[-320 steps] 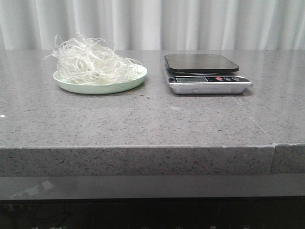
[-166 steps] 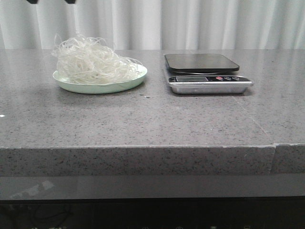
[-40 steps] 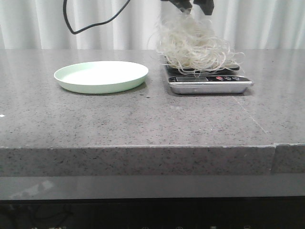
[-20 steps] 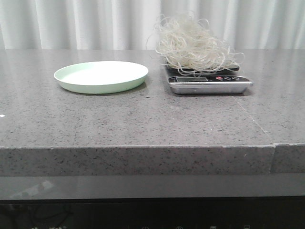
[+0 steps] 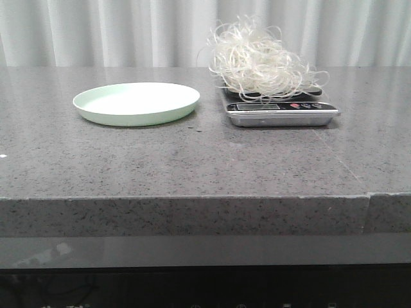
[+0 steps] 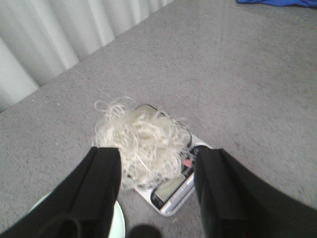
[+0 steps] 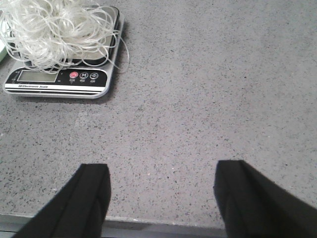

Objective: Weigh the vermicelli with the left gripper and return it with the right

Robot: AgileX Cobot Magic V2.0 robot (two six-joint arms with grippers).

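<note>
The vermicelli [image 5: 260,61], a fluffy whitish clump of curly strands, lies on the black platform of the silver kitchen scale [image 5: 282,114] at the back right of the table. It also shows in the left wrist view [image 6: 141,139] and the right wrist view [image 7: 52,29]. The pale green plate [image 5: 136,102] stands bare to the left of the scale. My left gripper [image 6: 157,158] is open and empty, high above the scale. My right gripper [image 7: 161,181] is open and empty over the table's front edge, to the right of the scale. Neither gripper shows in the front view.
White curtains hang behind the grey stone table [image 5: 192,160]. A seam runs through the tabletop at the right [image 5: 340,160]. A blue cloth [image 6: 277,2] lies at the edge of the left wrist view.
Earlier the left gripper was at the vermicelli over the scale. It has let go and risen out of the front view. The vermicelli rests on the scale.
</note>
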